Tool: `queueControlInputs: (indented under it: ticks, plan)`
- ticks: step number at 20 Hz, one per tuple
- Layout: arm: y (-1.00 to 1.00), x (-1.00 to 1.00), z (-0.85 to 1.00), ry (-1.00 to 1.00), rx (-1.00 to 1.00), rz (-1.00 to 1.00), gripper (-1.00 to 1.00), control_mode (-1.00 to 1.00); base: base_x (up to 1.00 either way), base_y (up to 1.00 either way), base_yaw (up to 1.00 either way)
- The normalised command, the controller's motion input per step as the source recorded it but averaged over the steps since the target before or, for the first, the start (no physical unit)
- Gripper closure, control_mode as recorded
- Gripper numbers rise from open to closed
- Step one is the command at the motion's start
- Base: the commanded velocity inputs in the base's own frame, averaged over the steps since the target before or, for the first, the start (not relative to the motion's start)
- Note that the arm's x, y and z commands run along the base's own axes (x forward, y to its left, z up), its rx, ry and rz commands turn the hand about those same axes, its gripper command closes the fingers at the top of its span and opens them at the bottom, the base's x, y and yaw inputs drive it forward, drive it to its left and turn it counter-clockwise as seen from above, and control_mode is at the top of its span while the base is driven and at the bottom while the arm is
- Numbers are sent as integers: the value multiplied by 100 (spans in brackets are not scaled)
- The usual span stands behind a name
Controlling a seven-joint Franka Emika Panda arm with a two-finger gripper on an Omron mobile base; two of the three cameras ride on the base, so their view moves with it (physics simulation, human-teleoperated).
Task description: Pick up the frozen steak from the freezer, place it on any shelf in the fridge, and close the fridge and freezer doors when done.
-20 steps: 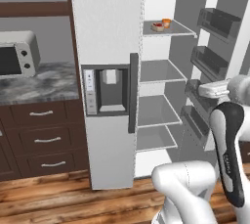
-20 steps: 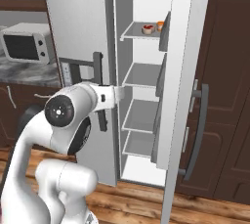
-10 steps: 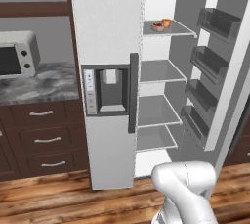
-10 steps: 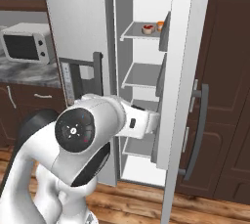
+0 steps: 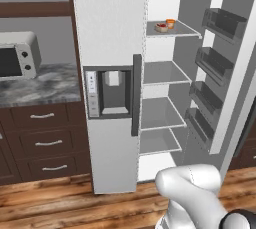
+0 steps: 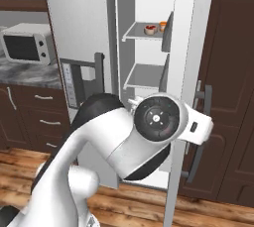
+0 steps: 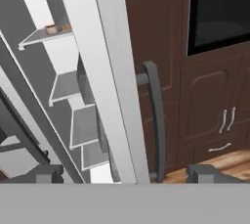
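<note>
The freezer door (image 5: 107, 38), with its grey dispenser recess (image 5: 112, 93) and dark bar handle (image 5: 136, 95), is shut, so the freezer and the frozen steak are hidden. The fridge (image 5: 162, 73) stands open, showing pale shelves. Its door (image 5: 220, 63) with dark inner bins is swung wide. In the hand view my gripper (image 7: 129, 174) is open and holds nothing. It faces the outer edge of the fridge door (image 7: 114, 71) and its dark handle (image 7: 156, 120), a short way off. My arm's big joint (image 6: 158, 119) hangs in front of that door (image 6: 191, 47).
A small bowl (image 5: 161, 27) and an orange cup (image 5: 170, 23) sit on the fridge's top shelf. A microwave (image 5: 17, 55) stands on the marble counter (image 5: 40, 85) over dark drawers to the left. Dark brown cabinets (image 7: 215, 100) and a wall oven (image 7: 219, 10) lie right of the fridge door.
My arm has swung down and to the right, leaving the left base view and crossing toward the open fridge door in the right base view. The gripper stays open.
</note>
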Motion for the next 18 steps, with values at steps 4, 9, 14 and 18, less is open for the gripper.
queueControlInputs:
  ticks: [4, 9, 14, 18]
  plan:
    - [-47, 18, -30, 0, 1, 0, -100, -100, 0, 0, 0]
    - [-71, 43, -34, 0, 0, -4, -100, -100, 0, 0, 0]
    - [-55, 58, -1, 0, 4, -6, -100, -100, 0, 0, 0]
    - [-49, 55, -6, 0, 5, 0, -100, -100, 0, 0, 0]
